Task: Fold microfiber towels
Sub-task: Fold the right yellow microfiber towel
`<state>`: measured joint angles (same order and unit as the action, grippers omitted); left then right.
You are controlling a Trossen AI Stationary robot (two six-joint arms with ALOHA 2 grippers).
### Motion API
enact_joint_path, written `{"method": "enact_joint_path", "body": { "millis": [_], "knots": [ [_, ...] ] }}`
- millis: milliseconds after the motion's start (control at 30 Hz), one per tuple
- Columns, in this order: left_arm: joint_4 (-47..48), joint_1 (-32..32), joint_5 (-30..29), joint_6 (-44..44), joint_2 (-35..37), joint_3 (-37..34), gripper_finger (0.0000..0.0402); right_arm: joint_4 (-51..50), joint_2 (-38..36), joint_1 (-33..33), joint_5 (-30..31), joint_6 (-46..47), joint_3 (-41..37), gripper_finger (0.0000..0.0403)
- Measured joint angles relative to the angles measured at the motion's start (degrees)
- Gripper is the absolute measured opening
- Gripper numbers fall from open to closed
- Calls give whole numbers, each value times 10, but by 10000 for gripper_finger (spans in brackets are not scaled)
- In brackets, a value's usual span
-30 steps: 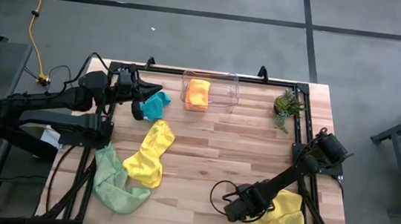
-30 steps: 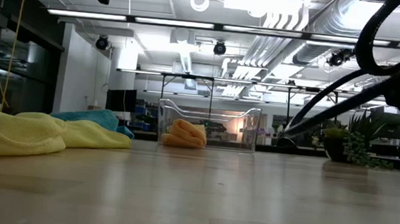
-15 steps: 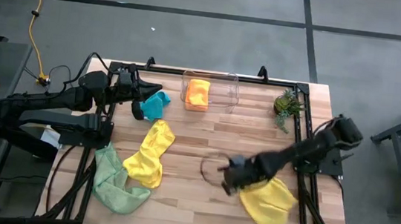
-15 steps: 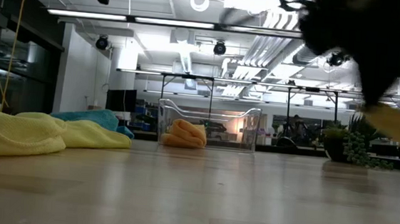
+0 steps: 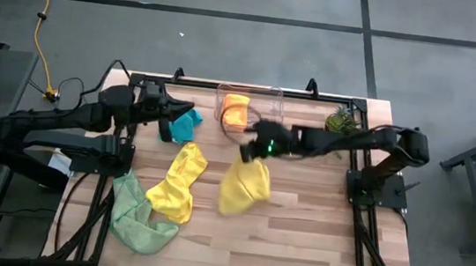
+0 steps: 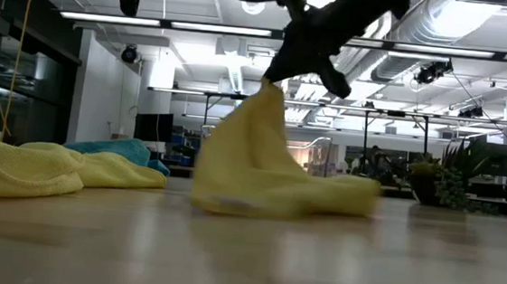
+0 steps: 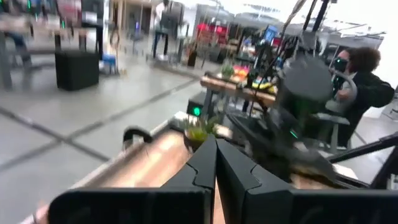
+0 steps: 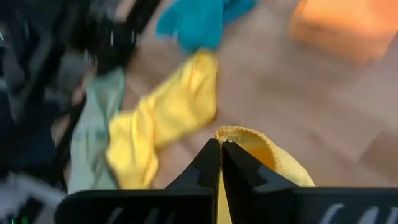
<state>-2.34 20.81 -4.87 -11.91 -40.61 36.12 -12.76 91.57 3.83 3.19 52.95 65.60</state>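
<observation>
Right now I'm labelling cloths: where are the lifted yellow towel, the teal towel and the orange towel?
lifted yellow towel (image 5: 246, 187), high view, middle of hanging cloth
teal towel (image 5: 185, 125), high view, its centre
orange towel (image 5: 234, 110), high view, its top face

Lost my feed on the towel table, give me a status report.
Right gripper shut on yellow towel, lifted mid-table, lower end on wood. Left gripper shut, empty, above teal towel. Clear bin with orange towel just behind.
</observation>
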Motion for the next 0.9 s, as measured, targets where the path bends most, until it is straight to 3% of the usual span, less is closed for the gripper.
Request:
{"method": "enact_joint_path", "body": {
  "millis": [267,433,900],
  "knots": [
    [91,-50,13,-49,-93,0,0,40,-1,64,-47,9,0,0],
    [118,-96,-41,-90,-179,0,10,40,-1,68,-61,0,0,0],
    [133,-189,-95,-195,-353,0,166,40,-1,68,-72,-10,0,0]
  ]
}}
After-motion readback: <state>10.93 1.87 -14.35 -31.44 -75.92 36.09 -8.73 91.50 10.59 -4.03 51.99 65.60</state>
